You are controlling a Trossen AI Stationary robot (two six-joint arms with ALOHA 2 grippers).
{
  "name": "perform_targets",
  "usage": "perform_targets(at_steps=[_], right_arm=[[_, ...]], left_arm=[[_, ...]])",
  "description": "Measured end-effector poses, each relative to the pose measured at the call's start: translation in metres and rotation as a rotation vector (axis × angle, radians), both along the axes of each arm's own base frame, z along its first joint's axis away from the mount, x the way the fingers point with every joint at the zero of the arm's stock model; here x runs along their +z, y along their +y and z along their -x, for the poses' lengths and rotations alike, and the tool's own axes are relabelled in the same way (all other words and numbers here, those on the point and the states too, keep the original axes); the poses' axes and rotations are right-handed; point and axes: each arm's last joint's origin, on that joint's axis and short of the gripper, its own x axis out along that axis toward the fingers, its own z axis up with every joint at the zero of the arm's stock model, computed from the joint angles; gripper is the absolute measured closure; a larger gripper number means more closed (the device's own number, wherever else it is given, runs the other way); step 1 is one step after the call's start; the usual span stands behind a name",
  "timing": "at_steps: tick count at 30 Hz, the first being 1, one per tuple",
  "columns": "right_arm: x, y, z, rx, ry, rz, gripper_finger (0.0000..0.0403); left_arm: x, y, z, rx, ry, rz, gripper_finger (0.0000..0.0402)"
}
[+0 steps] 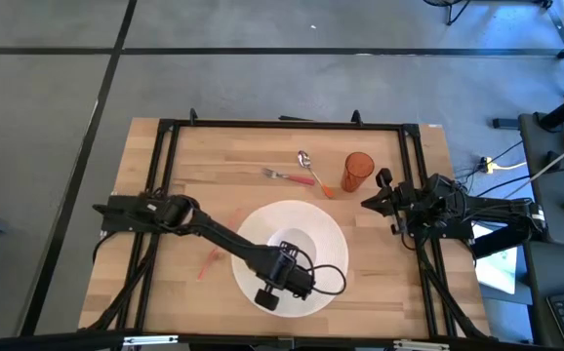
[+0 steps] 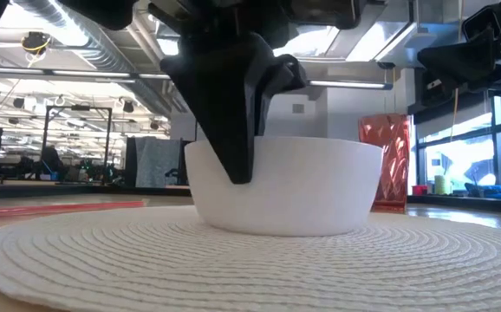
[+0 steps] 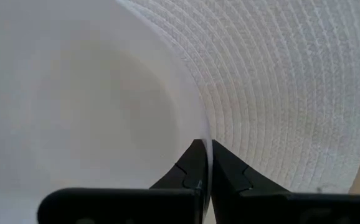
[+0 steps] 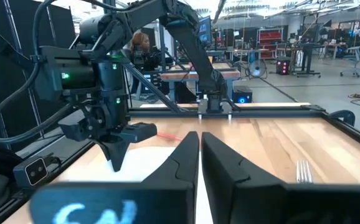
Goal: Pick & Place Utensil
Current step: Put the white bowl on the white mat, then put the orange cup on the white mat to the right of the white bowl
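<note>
A white bowl (image 1: 302,244) stands on its base on a round white woven placemat (image 1: 333,232) at the table's near middle. My left gripper (image 3: 205,144) is over the bowl's near side and shut on its rim. A spoon (image 1: 306,164) and a fork (image 1: 284,175), both with reddish handles, lie flat on the wood beyond the mat. An orange cup (image 1: 358,171) stands upright beside them. My right gripper (image 1: 368,203) waits shut at the table's right side, above the wood and touching nothing. My left gripper pinches the bowl's rim (image 3: 206,134) on the near side, one finger inside the bowl and one finger (image 3: 233,171) outside it. The fingers (image 2: 237,130) come from above, pointing down. The bowl (image 2: 285,186) stays upright with its base on the placemat (image 2: 250,260).
A thin red utensil (image 1: 209,259) lies on the wood left of the placemat. The black frame rail (image 1: 282,124) runs around the table. The orange cup (image 2: 387,165) stands behind and right of the bowl. Bare wood (image 1: 214,166) shows at the far left.
</note>
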Motion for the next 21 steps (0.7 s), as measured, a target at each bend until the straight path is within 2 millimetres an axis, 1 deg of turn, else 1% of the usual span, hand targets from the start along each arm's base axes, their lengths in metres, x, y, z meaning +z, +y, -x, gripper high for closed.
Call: perform_targets(at_steps=[3,6,13,15,17,19,21], right_arm=[[0.000,0.000,0.000,0.000,0.000,0.000,0.0382],[0.000,0.000,0.000,0.000,0.000,-0.001,0.0382],[0.000,0.000,0.000,0.000,0.001,-0.003,0.0382],[0.000,0.000,0.000,0.000,0.001,-0.003,0.0382],[-0.001,0.000,0.000,0.000,0.006,-0.004,0.0382],[-0.002,0.000,0.000,0.000,0.019,-0.006,0.0382],[-0.002,0.000,0.000,-0.001,0.024,-0.006,0.0382]], left_arm=[[0.000,0.000,0.000,-0.003,0.009,0.019,0.0383],[0.002,0.000,0.001,0.017,0.011,0.010,0.0356],[0.029,0.000,-0.002,0.037,-0.032,0.016,0.0292],[0.044,0.001,0.001,0.028,-0.015,-0.003,0.0281],[0.065,0.006,0.009,0.035,-0.013,-0.049,0.0277],[0.093,0.011,0.018,0.058,-0.084,-0.102,0.0280],[0.125,0.020,0.031,0.069,-0.182,-0.152,0.0296]])
